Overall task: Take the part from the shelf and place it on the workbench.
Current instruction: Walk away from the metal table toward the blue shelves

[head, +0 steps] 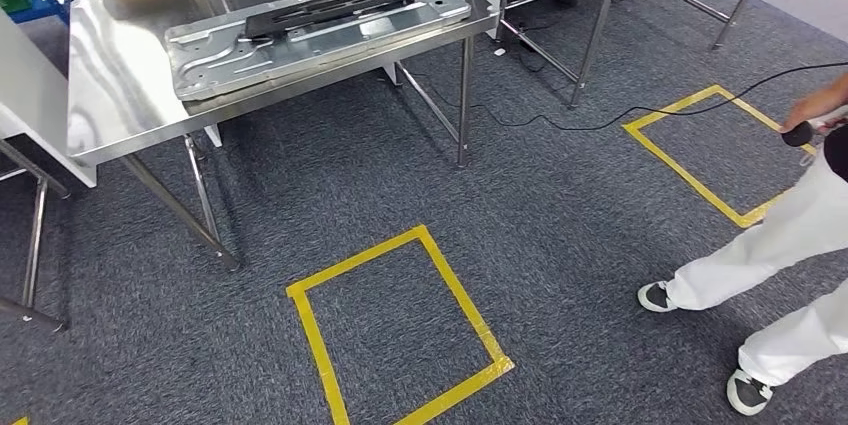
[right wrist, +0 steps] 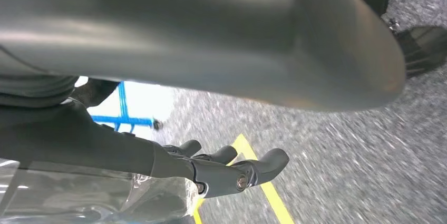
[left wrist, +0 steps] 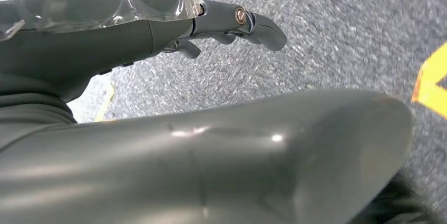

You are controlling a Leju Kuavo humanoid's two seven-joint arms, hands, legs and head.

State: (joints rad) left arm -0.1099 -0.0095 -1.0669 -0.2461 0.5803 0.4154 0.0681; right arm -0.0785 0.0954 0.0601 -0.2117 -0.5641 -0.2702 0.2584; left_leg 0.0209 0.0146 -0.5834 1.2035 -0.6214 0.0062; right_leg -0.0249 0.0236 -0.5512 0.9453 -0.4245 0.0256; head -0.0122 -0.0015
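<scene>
Left hand [left wrist: 226,23]: fingers extended and apart, holding nothing, above grey carpet [left wrist: 327,34]; the part [head: 330,7], a dark elongated piece, lies flat on a grey metal panel [head: 210,60] on the steel workbench [head: 110,95], apart from both hands; right hand [right wrist: 226,168]: fingers likewise spread, holding nothing, above yellow floor tape [right wrist: 274,197]; a person [head: 790,235] stands at right.
</scene>
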